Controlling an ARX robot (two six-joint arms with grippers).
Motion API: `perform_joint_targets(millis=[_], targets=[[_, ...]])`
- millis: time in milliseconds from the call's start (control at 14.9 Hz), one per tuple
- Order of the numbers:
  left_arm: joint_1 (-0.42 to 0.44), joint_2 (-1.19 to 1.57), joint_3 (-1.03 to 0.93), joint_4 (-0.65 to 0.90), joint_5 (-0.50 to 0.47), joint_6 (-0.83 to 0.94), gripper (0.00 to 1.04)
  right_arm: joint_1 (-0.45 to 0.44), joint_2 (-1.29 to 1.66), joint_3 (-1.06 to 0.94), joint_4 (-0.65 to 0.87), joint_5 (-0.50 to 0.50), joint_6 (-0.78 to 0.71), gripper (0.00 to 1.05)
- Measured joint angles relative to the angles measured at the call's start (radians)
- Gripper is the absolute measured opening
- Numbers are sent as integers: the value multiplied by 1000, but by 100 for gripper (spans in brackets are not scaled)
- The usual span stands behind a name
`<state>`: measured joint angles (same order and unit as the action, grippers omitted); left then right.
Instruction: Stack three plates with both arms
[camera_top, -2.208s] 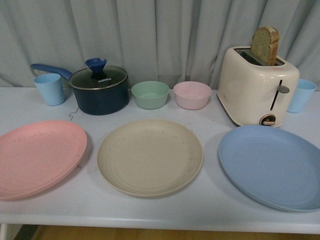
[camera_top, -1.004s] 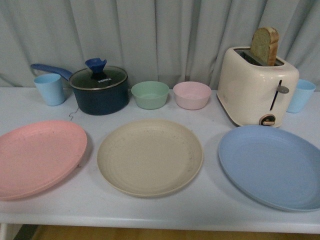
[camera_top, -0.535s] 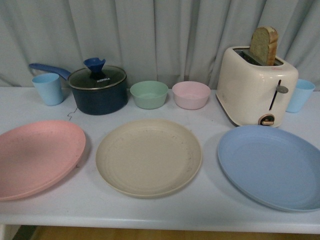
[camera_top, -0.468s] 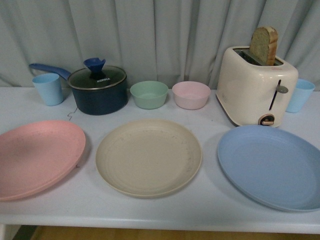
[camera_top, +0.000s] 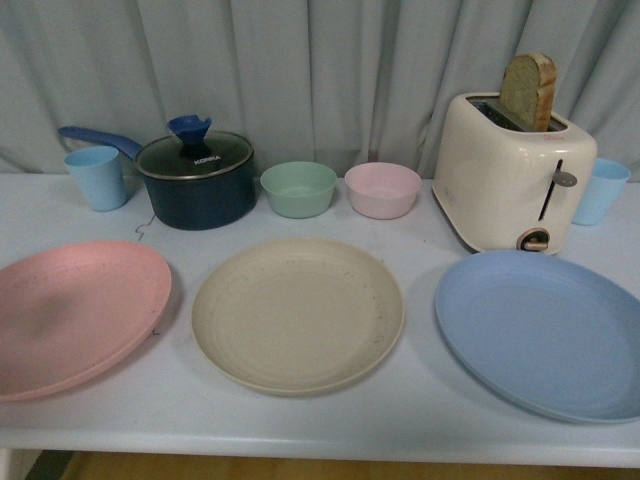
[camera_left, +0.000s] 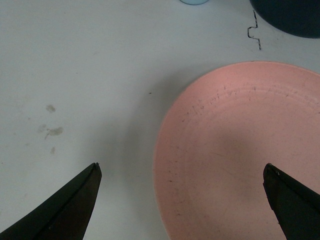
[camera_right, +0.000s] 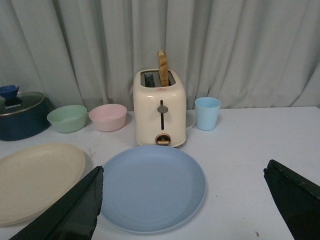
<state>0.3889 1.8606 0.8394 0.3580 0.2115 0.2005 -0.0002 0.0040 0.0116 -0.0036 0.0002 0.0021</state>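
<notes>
Matte and flat, the pink plate, the beige plate and the blue plate lie in a row along the front edge of the table, none touching another. The pink one is toward the left edge, the beige in the middle, and the blue toward the right edge, just in front of the toaster. Nothing is stacked yet.

The left gripper is spread wide and empty, looking down on the pink plate's rim on the side toward the table's left edge. One finger is over bare table, the other over the plate.

The right gripper, equally spread and empty, faces the blue plate from the table's front side and is set back from it.

I judge the left arm nearer a grasp. All three are round, so no axis matters, only where the rim lies. The beige plate between them looks the natural base.
</notes>
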Motion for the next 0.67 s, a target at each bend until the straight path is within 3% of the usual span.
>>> perform_joint_targets(millis=[268, 669], targets=[[-9, 92, 23, 48, -16, -5, 98, 0, 0, 0, 0, 0, 0, 98], [45, 213, 90, 115, -75, -66, 98, 0, 0, 0, 0, 0, 0, 98]])
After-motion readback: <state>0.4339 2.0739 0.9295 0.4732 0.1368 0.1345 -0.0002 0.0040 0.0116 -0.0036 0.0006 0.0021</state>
